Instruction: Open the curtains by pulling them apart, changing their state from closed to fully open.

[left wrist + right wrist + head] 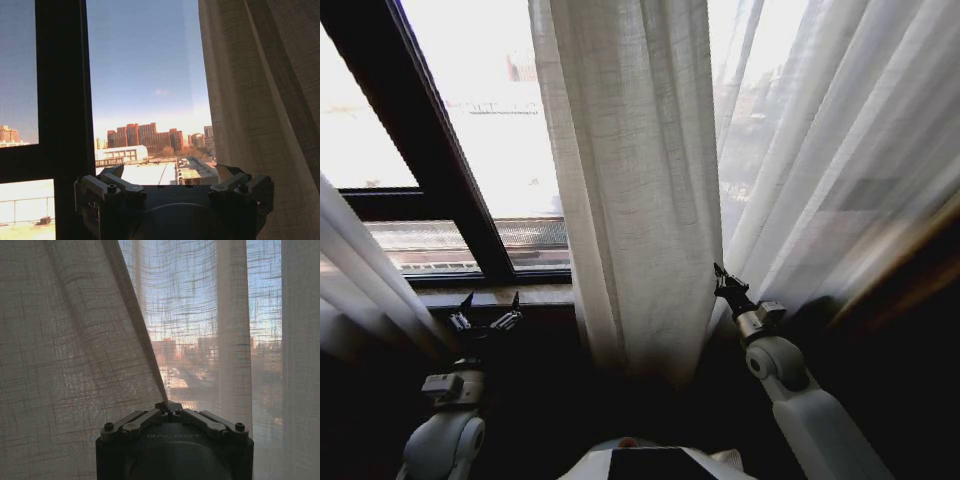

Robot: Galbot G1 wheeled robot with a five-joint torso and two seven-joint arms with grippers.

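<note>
The curtains are sheer cream pleated panels. One thick bunch [630, 180] hangs at the middle of the window, a second panel [840, 150] spreads to the right, and a third [360, 280] sits at the far left. My right gripper [722, 277] is shut on a fold at the middle bunch's right edge. In the right wrist view its fingertips [167, 405] pinch a taut crease of the fabric [65, 340]. My left gripper [488, 310] is open, low in front of the bare glass. In the left wrist view it [172, 172] holds nothing, and the curtain [260, 100] hangs beside it.
A dark window frame [430, 150] runs diagonally across the uncovered glass, with a pale sill [510, 295] below it. In the left wrist view the frame bar [65, 100] stands close ahead. Buildings show outside.
</note>
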